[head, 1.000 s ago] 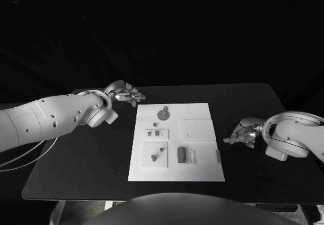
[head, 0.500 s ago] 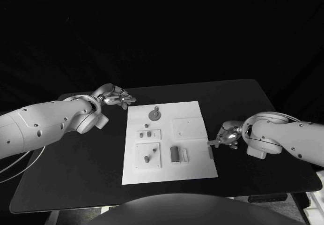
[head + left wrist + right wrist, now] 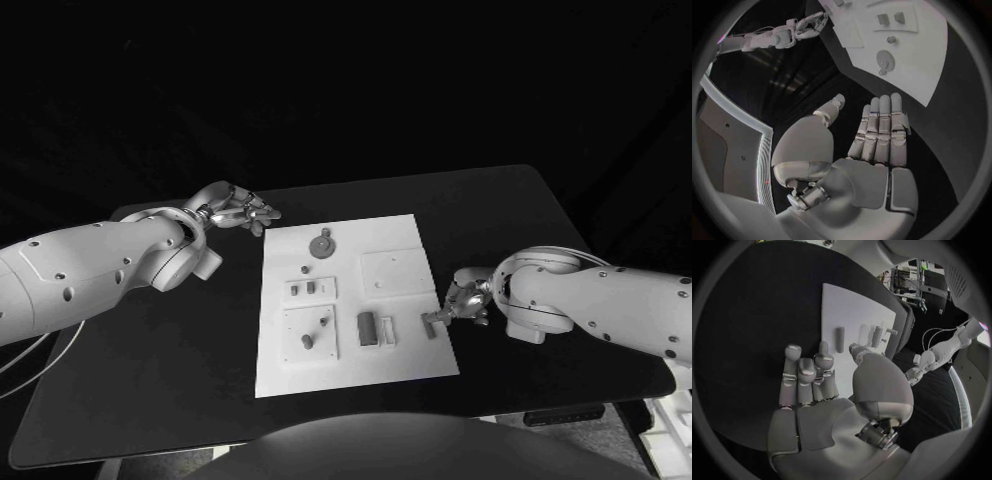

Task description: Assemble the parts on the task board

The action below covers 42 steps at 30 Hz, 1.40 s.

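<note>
Task board [image 3: 400, 262]: flat white rectangular plate, lay mid-table [image 3: 548, 230], matte black.
Parts [image 3: 366, 327]: small dark pieces on board.
Left robot hand [image 3: 240, 211]: silver, spread, empty, beyond board's far-left corner.
Right robot hand [image 3: 464, 296]: spread, empty, at board's right edge.

Two white arms, smooth rounded shells with small dark screw holes dotted along the casings. Left arm [image 3: 87, 275] thick and tubular, bulbous wrist joint, thin pale cable looping beside it. Right arm [image 3: 606, 305] same glossy white, rounded elbow housing. Left hand [image 3: 861, 170] silver metal: flat palm plates, segmented fingers [image 3: 882, 125], smooth domed thumb base. Right hand [image 3: 829, 415] identical silver build, small bolts at the wrist.
</note>
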### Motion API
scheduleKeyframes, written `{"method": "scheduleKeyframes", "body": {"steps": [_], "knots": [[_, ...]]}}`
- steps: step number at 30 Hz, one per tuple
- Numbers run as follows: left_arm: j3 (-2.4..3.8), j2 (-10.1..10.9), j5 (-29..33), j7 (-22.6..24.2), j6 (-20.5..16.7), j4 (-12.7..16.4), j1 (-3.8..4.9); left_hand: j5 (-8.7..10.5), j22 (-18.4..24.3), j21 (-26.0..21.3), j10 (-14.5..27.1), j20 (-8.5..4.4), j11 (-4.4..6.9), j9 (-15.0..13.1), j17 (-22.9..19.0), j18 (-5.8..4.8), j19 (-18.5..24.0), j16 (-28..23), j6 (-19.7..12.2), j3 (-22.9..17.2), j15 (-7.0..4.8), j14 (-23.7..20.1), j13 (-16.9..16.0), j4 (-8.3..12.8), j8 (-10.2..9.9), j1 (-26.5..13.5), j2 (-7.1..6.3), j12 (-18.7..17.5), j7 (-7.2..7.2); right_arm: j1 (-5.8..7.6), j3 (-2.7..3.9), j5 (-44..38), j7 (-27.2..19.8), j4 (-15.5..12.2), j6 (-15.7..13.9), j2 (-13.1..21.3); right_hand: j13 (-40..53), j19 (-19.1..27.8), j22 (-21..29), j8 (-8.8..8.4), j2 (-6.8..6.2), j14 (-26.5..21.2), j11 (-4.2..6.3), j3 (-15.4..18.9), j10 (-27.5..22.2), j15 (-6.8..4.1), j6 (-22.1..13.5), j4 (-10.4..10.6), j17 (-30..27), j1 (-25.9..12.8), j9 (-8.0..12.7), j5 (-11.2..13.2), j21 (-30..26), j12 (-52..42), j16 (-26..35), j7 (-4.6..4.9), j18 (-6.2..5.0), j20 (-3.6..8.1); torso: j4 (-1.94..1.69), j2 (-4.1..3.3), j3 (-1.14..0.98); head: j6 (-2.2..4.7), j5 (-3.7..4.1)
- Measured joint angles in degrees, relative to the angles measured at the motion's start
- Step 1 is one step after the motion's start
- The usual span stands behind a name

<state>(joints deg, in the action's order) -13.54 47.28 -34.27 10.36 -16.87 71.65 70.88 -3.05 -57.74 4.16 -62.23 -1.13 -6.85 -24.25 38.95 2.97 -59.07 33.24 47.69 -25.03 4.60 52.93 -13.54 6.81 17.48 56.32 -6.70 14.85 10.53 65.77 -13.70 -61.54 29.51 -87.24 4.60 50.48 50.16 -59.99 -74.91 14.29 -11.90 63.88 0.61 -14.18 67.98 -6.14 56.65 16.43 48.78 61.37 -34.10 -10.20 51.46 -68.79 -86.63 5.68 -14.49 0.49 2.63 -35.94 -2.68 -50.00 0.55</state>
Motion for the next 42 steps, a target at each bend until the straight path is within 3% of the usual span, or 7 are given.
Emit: {"method": "scheduleKeyframes", "body": {"steps": [17, 31, 36, 42], "knots": [[0.0, 0.08, 0.0, 0.01, 0.03, 0.09, -0.01, 0.0, 0.0, 0.0, 0.0, 0.0, 0.0, 0.0, 0.05, 0.0, 0.0, 0.0, 0.0, 0.0, 0.0, 0.0, -0.04, 0.0, 0.0, 0.0, 0.0, 0.0, 0.0, -0.31, -0.22, -4.4, 0.37, -0.48, 0.53, -1.33, 0.09, 0.43, 0.0, 0.66, 1.23, -0.27, 0.0, 0.99, 0.0, -0.07, -0.03, -0.34, 0.13, 1.23, -0.64, 0.0, 0.57, -0.67, -0.24, -0.09, 0.36, 0.03, 0.02, 0.02, 0.03, 0.0, 0.73], [0.0, 0.26, 0.0, 0.01, 0.05, 0.11, -0.01, 0.0, 0.0, 0.0, 0.0, 0.0, 0.0, 0.0, 0.09, 0.0, 0.0, 0.0, 0.0, 0.16, 0.0, 0.0, -0.02, 0.16, 0.0, 0.23, 0.23, 0.0, 0.0, -0.16, -0.16, -6.85, 0.38, -3.81, -1.45, -0.07, 0.08, 0.39, 0.0, 0.99, 3.17, 0.01, 0.22, 3.43, 0.22, -0.3, 0.7, -0.56, 0.13, 3.82, -1.18, -0.73, 1.12, -0.89, -0.46, -0.51, 0.38, 0.05, 0.01, 0.04, 0.04, 0.0, 0.23], [0.0, 0.27, 0.0, 0.0, 0.06, 0.11, -0.01, 0.0, 0.0, 0.0, 0.0, 0.0, 0.0, 0.0, 0.09, 0.0, 0.0, 0.0, 0.0, 0.16, 0.0, 0.0, -0.03, 0.16, 0.0, 0.23, 0.23, 0.0, 0.0, 0.88, -0.09, -7.57, 0.4, -3.26, -1.77, 0.03, 0.0, 0.2, 0.0, 0.99, 3.08, 0.11, 0.22, 4.05, 0.22, -0.24, 0.75, -0.39, 0.12, 4.33, -1.24, -0.91, 1.12, -0.89, -0.46, -0.53, 0.38, 0.23, 0.04, 0.04, 0.04, 0.0, 0.16], [0.0, 0.33, 0.0, -0.01, 0.07, 0.11, -0.01, 0.0, 0.0, 0.0, 0.0, 0.0, 0.0, 0.0, 0.14, 0.0, 0.0, 0.0, 0.0, 0.16, 0.0, 0.0, -0.07, 0.16, 0.0, 0.23, 0.23, 0.0, 0.0, 0.95, -0.12, -8.52, 0.52, -2.69, -1.77, 0.04, 0.0, 0.2, 0.0, 0.99, 3.31, 0.12, 0.22, 4.37, 0.22, -0.24, 0.76, -0.39, 0.09, 4.56, -1.24, -0.95, 1.12, -0.89, -0.46, -0.53, 0.23, 0.23, 0.06, 0.04, 0.04, 0.0, 0.08]]}}
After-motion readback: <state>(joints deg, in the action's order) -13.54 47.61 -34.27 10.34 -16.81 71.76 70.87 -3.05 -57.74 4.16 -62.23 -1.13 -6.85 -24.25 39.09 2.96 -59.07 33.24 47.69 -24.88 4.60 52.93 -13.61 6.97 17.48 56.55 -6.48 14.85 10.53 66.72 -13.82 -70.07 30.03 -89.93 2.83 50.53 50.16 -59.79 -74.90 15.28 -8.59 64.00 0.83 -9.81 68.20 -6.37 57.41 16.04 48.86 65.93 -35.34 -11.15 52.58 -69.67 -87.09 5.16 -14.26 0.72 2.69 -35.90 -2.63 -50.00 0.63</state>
